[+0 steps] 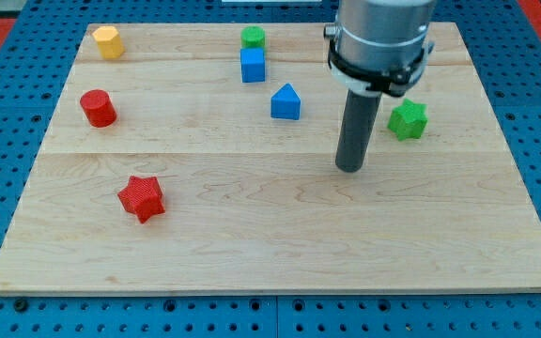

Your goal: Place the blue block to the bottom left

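Touching nothing, my tip [349, 169] was mid-board, toward the right edge. Two blue blocks sat nearer the top edge: a cube [253, 66] and a triangular block [285, 101].

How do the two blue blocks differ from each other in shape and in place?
The blue cube is square-faced; the blue triangular block has a peaked top. The cube touches or nearly touches the green block; the triangular block stands alone, nearer my tip. Both are the same blue.

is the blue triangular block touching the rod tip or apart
Apart: bare wood shows between the blue triangular block and my tip.
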